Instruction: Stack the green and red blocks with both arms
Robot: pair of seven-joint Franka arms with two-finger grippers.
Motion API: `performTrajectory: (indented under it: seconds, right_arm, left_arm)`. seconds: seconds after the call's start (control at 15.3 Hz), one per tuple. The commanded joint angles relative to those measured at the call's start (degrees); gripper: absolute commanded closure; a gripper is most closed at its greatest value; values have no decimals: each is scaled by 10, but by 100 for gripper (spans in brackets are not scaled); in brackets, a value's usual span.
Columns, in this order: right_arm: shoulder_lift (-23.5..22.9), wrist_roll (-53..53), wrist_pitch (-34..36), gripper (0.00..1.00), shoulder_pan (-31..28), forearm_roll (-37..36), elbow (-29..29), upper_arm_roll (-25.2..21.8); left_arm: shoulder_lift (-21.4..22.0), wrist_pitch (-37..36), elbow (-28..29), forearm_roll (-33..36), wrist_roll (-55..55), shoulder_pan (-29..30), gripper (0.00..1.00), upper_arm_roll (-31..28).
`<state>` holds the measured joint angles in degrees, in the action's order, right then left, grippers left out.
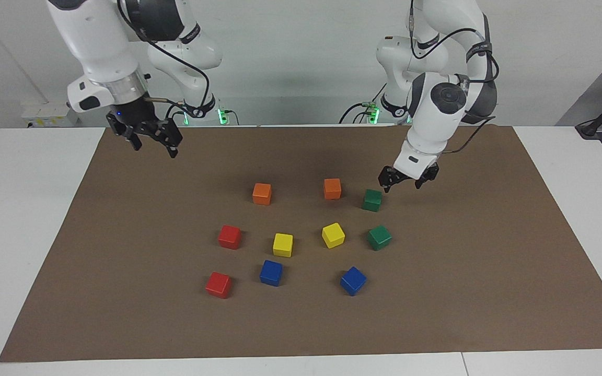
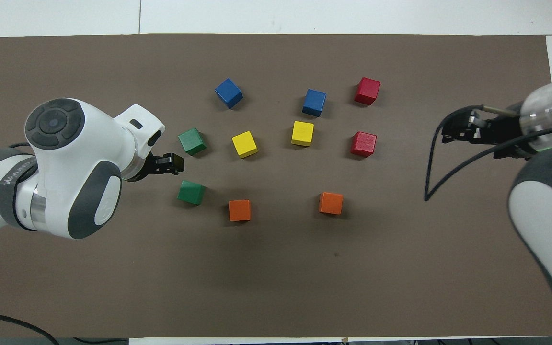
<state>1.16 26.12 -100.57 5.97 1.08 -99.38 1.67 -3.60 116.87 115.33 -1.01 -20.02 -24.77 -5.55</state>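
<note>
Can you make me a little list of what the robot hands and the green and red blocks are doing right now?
left gripper: open, empty, up over the mat beside the green blocks
right gripper: open, empty, up over the mat at the right arm's end
green blocks: two, one nearer the robots, one farther, both flat on the mat
red blocks: two, apart, on the mat
stacked so far: nothing
</note>
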Motion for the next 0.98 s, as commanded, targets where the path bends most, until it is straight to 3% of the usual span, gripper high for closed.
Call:
performTrajectory:
  seconds: [0.0, 0.2, 0.52, 0.91]
  right_arm:
    - [-54, 48, -71, 0, 17, 8, -22, -1]
    - [-112, 69, -128, 0, 31, 8, -23, -2]
    - [-171, 107, -198, 0, 49, 4, -21, -2]
    - [-236, 107, -264, 0, 63, -23, -17, -2]
  left_arm:
    - [-12, 42, 23, -10, 37, -30, 0, -10]
    - [-31, 49, 26, -10, 70, -33, 0, -10]
    - [-37, 106, 74, -12, 76, -34, 0, -9]
    - [-40, 121, 75, -48, 68, -54, 0, -10]
